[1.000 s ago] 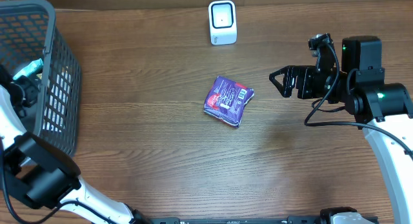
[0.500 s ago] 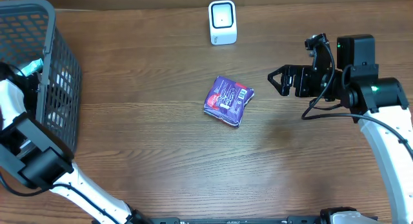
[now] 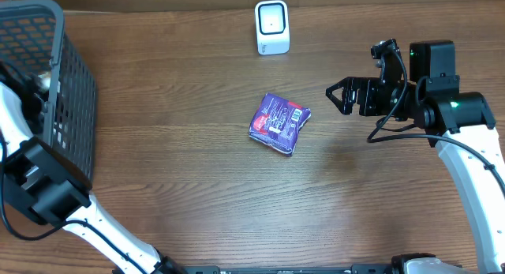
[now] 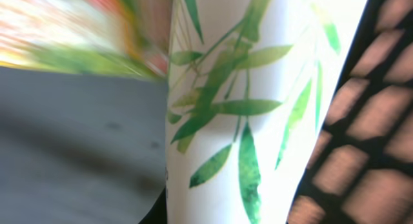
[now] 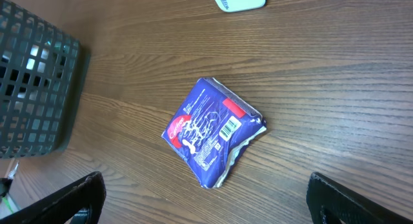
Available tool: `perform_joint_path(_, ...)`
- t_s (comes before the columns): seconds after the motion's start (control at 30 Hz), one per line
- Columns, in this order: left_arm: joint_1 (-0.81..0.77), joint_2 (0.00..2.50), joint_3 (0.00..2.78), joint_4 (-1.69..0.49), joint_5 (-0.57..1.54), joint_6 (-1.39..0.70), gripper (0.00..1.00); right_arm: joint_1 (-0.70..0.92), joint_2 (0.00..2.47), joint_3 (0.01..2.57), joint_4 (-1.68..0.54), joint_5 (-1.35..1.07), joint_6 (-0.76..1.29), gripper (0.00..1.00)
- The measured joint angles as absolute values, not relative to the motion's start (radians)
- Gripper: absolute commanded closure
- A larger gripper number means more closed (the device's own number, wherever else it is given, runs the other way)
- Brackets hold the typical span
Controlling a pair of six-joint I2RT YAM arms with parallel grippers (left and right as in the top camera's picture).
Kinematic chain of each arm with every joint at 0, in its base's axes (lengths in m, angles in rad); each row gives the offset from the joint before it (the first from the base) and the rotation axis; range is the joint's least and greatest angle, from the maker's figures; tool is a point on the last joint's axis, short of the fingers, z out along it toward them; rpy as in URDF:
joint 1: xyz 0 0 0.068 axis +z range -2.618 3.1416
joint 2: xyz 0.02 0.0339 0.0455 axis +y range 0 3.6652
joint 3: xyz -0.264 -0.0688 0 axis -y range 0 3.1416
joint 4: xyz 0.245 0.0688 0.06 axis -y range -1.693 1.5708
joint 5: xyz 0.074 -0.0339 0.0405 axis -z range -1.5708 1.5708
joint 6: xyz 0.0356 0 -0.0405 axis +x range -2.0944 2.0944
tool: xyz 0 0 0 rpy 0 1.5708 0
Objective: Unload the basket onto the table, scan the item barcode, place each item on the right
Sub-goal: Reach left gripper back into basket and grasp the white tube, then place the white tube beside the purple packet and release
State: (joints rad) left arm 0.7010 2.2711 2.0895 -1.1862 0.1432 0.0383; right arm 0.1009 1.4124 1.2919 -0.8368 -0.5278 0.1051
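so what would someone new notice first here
A purple packet lies alone mid-table, its barcode face up, with the open right tool hovering just to its right. A small white scanner stands at the far edge, and a dark mesh basket fills the left side, where the left wrist view shows a white pack printed with green leaves up close.

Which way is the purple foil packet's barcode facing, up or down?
Up: the purple foil packet lies flat, its white barcode visible on top.
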Motion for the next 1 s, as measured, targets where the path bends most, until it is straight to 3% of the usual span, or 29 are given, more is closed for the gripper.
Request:
perform_joint_path(0.23,0.687,2.089,2.368,-1.252,0.119,-0.130,0.96,0.101,1.413,1.292,-0.830,-0.540,0.113,0.01)
perform_joint_path(0.4,0.587,1.855,2.441,-1.266,0.123,-0.176,0.96,0.101,1.413,1.292,-0.830,-0.544,0.124,0.01)
perform_joint_path(0.53,0.398,1.739,2.468,-1.373,0.141,-0.187,0.96,0.101,1.413,1.292,-0.830,-0.545,0.128,0.01)
perform_joint_path(0.7,0.099,1.768,2.396,-1.457,0.144,-0.184,0.96,0.101,1.413,1.292,-0.830,-0.546,0.127,0.01)
perform_joint_path(1.0,-0.252,2.052,1.957,-1.266,0.136,-0.180,0.96,0.101,1.413,1.292,-0.831,-0.545,0.131,0.01)
